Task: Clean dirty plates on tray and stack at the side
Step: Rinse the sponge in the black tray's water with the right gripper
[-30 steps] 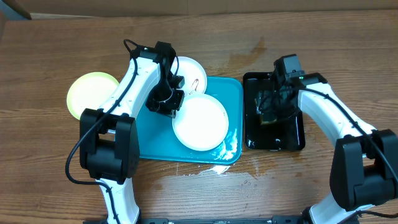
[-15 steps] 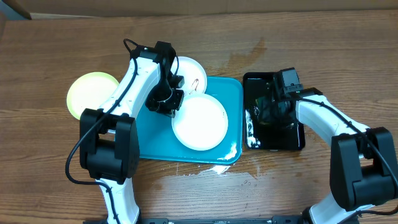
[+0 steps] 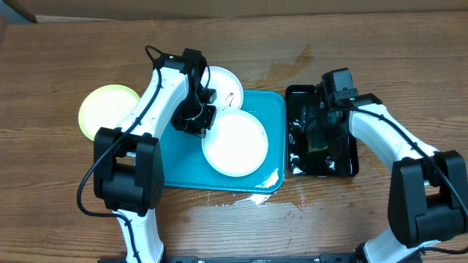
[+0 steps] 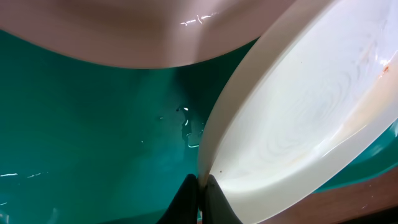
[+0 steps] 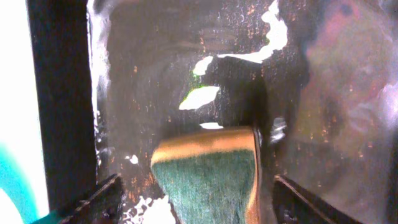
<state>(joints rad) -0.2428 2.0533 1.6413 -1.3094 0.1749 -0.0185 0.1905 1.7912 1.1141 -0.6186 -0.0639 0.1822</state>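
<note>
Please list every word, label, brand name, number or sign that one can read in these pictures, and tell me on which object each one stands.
There are none. No print or sign shows on the blue tray, the black tray, the front white plate, the rear white plate, the lime-green plate, the sponge or the wooden table.

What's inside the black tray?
A sponge, yellow with a green scrubbing side, lies on the wet black tray among bits of white foam. The right gripper hangs open over it. The right arm covers part of the tray, hiding what's underneath.
</note>
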